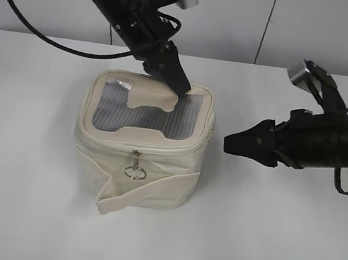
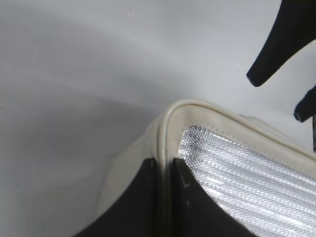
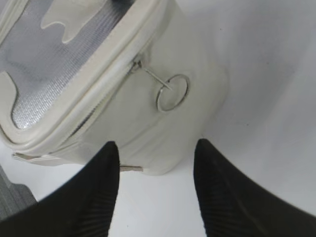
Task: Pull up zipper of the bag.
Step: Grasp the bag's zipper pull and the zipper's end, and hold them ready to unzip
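On white table (image 1: 18, 212), bag (image 1: 149, 178): L gripper (image 2: 164, 170) pinches rim, R gripper (image 3: 155, 148) open, empty.

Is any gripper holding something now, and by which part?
The left gripper pinches the bag by its lid's rim at a back corner. The right gripper is open, holding nothing.

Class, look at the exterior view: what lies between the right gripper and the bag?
Nothing: only bare white table separates the right gripper from the bag. The right wrist view agrees, its open jaws short of the bag.
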You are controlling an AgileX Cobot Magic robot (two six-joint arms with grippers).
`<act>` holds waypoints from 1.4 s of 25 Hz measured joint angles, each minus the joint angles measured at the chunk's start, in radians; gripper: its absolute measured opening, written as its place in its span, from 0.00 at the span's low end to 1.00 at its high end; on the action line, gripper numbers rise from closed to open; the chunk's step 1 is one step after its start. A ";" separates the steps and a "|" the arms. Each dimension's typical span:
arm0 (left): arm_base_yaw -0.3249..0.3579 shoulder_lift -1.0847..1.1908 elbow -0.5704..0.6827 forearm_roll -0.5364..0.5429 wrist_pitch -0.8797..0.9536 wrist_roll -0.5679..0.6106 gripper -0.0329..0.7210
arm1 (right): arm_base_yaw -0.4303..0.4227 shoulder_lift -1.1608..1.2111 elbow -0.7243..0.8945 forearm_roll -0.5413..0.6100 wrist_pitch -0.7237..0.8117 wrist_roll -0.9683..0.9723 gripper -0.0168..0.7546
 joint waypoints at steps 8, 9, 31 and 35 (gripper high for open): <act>-0.001 0.000 -0.002 0.003 -0.005 -0.003 0.10 | 0.024 0.073 -0.007 0.108 -0.001 -0.157 0.53; -0.001 0.000 -0.002 0.003 -0.005 -0.003 0.10 | 0.024 0.083 -0.013 0.112 -0.001 -0.164 0.53; 0.005 0.000 -0.004 0.014 -0.013 -0.003 0.10 | 0.149 0.180 -0.152 0.116 -0.176 -0.174 0.45; 0.005 0.000 -0.005 0.014 -0.015 -0.003 0.10 | 0.150 0.212 -0.185 0.117 -0.178 -0.174 0.39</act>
